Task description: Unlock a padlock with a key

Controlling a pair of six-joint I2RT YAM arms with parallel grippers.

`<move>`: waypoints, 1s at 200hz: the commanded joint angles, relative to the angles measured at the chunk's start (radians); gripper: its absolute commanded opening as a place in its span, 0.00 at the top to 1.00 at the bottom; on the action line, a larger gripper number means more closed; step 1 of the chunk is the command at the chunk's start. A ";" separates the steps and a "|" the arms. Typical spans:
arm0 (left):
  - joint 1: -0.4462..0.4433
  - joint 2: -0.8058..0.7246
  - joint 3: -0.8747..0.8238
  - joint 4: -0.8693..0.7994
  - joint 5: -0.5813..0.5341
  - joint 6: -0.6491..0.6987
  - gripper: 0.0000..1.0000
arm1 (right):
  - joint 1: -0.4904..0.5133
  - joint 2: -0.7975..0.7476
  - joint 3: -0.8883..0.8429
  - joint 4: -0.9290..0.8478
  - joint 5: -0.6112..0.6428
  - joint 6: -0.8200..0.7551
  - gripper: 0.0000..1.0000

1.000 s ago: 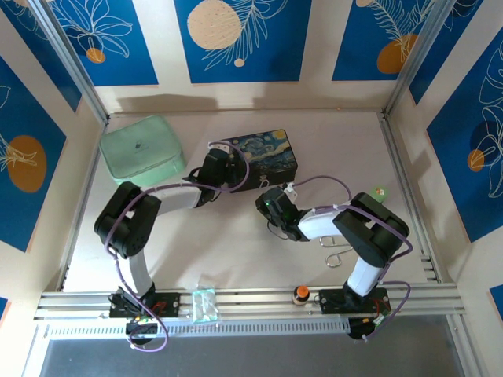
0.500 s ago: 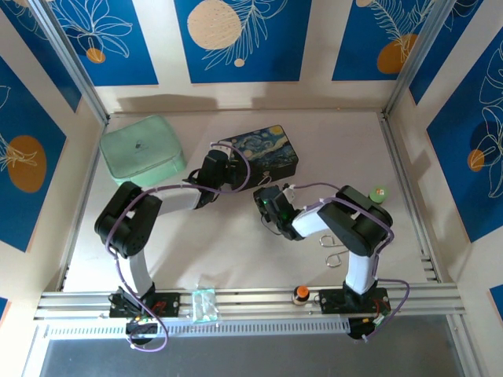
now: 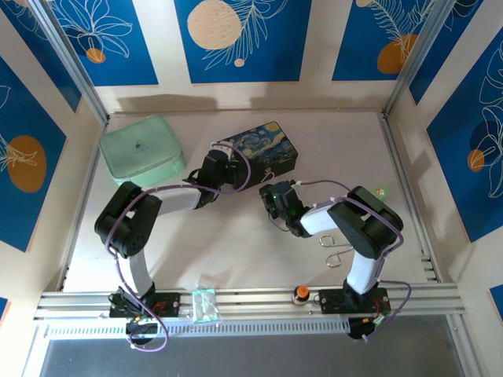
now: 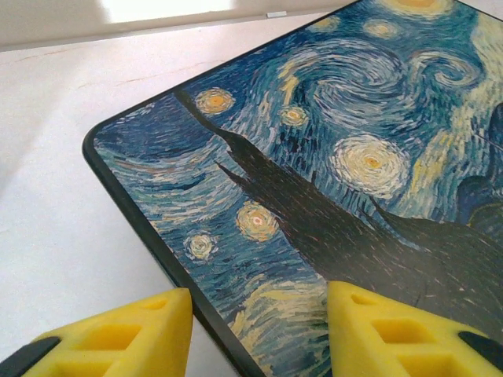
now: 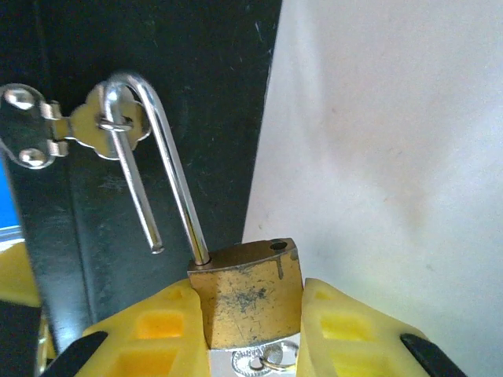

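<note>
Padlock (image 5: 245, 294) gripped by right claw (image 5: 247, 318), bottom centre of frame
Shackle (image 5: 177, 188) hooked through hasp (image 5: 118, 126) of tin (image 4: 330, 181) at upper left, one leg free; left claw (image 4: 259, 330) spread wide over tin edge.

a pale table (image 3: 236, 251) carries a mint-green zipped case (image 3: 142, 149) at its far left. to the right of the case and apart from it lies a dark tin (image 3: 271, 149), turned at an angle. its lid (image 4: 330, 181) is painted with a swirling starry night: yellow stars and a black cypress shape. a small silver hasp (image 5: 47, 129) with two rivets sits on the tin's black side. silver bent-wire loops (image 3: 336, 251) lie near the right front. a small green round thing (image 3: 380, 192) sits near the right edge. on the front rail (image 3: 251, 297) stand an orange knob (image 3: 299, 294) and a clear plastic piece (image 3: 204, 305). blue panels (image 3: 244, 39) with white leaf drawings line the walls.
</note>
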 commanded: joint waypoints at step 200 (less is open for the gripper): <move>-0.079 -0.008 0.376 -0.483 0.168 0.404 0.38 | -0.077 0.228 -0.032 0.214 -0.055 0.022 0.98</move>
